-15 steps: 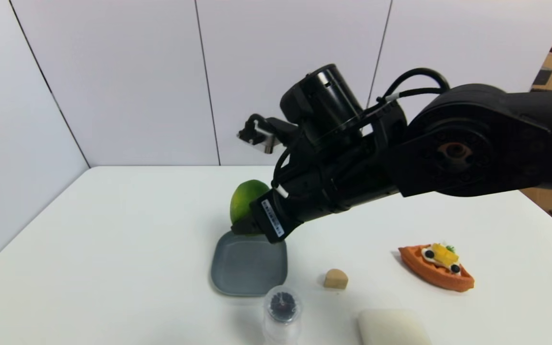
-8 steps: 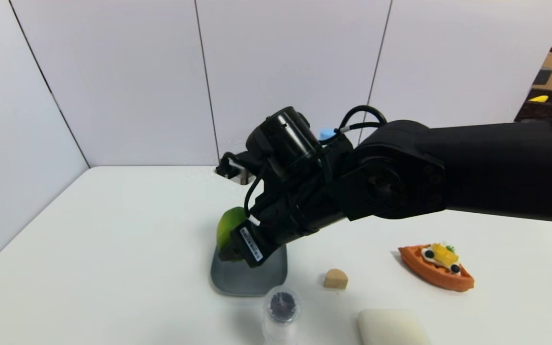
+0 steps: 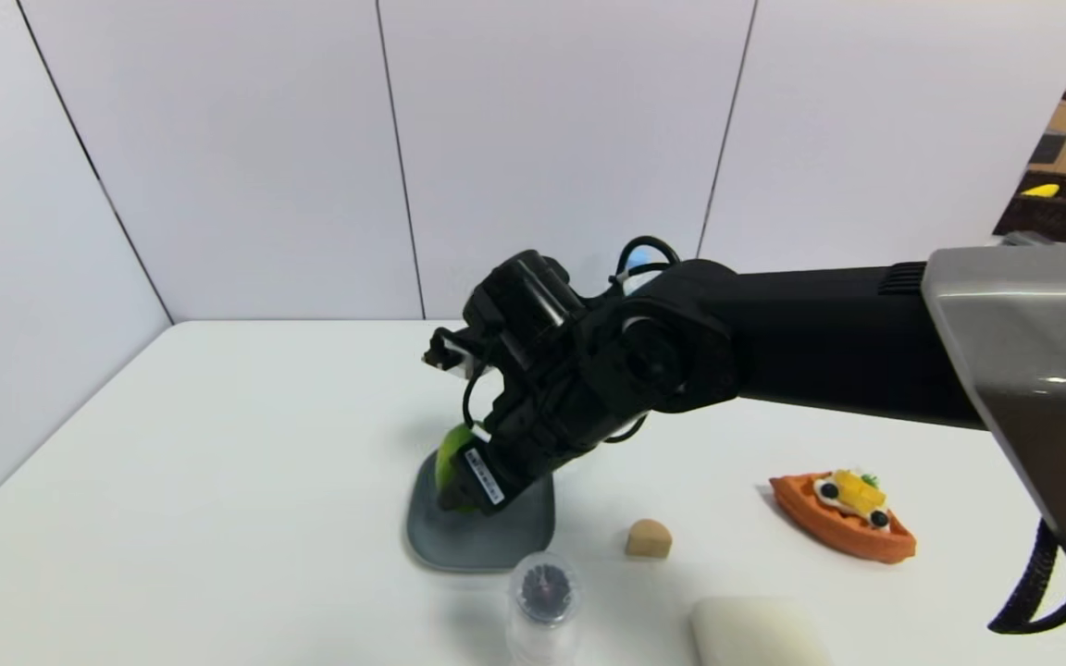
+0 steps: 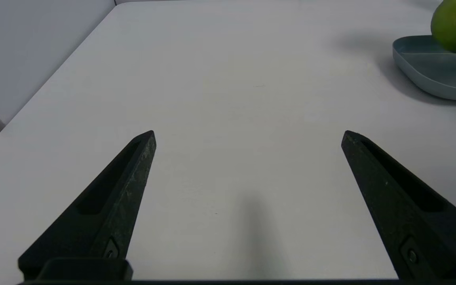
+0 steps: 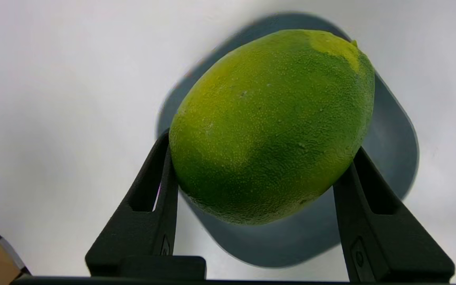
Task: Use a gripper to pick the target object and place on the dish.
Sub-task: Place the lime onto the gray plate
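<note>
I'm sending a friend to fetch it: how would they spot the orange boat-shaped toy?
On the white table, look toward the robot's right, beyond the small tan block. There lies the orange boat-shaped toy; unlike the plain block, it carries yellow pieces and dark round dots on top.

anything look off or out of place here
Nothing stands out as damaged or spilled. The right gripper has the green fruit pinched between its fingers over the grey dish. The waffle boat and tan block sit tidily on the table.
</note>
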{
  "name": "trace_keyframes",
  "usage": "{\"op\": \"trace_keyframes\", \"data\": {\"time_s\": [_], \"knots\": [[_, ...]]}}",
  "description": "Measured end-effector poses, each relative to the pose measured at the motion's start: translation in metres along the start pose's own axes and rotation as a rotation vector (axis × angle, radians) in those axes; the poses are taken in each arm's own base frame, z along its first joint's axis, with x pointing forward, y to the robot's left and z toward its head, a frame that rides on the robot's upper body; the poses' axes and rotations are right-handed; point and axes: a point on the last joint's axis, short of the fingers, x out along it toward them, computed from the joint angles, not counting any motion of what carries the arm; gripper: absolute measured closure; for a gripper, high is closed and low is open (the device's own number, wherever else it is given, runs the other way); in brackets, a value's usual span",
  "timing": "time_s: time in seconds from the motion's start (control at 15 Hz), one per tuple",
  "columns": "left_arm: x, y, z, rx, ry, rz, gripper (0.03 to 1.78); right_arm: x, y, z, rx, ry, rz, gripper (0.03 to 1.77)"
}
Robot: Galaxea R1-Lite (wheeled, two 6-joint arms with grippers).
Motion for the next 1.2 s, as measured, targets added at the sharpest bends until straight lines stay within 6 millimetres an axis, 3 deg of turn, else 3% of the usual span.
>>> {"op": "trace_keyframes", "data": {"time_s": [0.73,1.2], "knots": [[0.0,0.0,0.0,0.0,0.0,0.001,0.12,0.0083,-0.01,-0.0028,0.017,0.038,-0.013,0.72],[0.0,0.0,0.0,0.0,0.0,0.0,0.12,0.0067,-0.0092,-0.0073,0.023,0.09,-0.009,0.35]]}}
